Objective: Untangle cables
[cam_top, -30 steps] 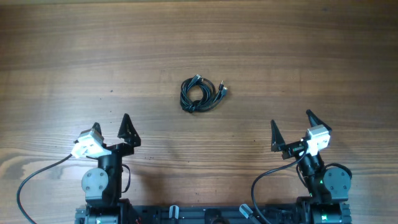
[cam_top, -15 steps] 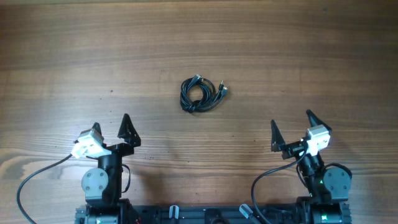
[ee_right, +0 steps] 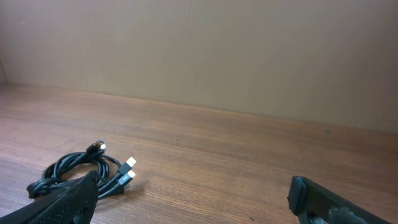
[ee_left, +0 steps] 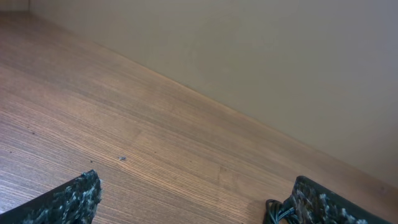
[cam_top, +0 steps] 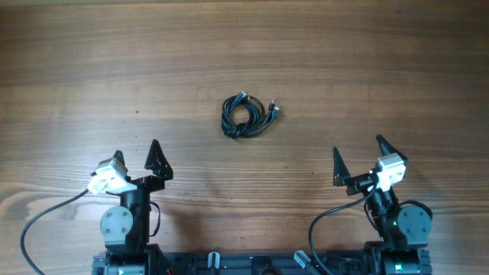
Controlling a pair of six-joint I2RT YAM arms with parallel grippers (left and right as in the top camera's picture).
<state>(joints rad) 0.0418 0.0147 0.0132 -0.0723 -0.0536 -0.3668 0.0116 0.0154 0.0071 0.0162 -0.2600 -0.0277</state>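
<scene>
1. the cables (cam_top: 247,116) lay as one small black coil on the wooden tabletop (cam_top: 397,61), a little toward 12 o'clock from its middle, touching nothing else.
2. the left jaws were spread wide and empty, held well above the tabletop at about 8 o'clock from the coil. the coil sat between 2 and 3 o'clock from them, well apart.
3. the right jaws were likewise spread wide and held nothing, at about 4 o'clock from the coil. the coil sat between 9 and 10 o'clock from them, well apart.
4. from overhead, two plug ends (cam_top: 273,110) poked out of the coil between 2 and 3 o'clock, and another metal tip (cam_top: 243,95) showed at its 12 o'clock edge. the right wrist view showed the pair lying side by side just outside the loops.
5. handling, as a judgement: the cords looked thin, light and limp, so the bundle would probably lift as a whole on a pull from one arm. the loops would likely sag and slide rather than hold shape, and the smooth jackets could slip through a loose pinch.
6. where to take hold, as a judgement: the free plug ends looked the best handles, since they are stiff and stand clear of the loops. one pair of jaws could pin the coil's 9 o'clock side while the other drew out a plug end.
7. how many cords made up the coil, and where they crossed, could not be told from these views.
8. untangling had not yet begun.
</scene>
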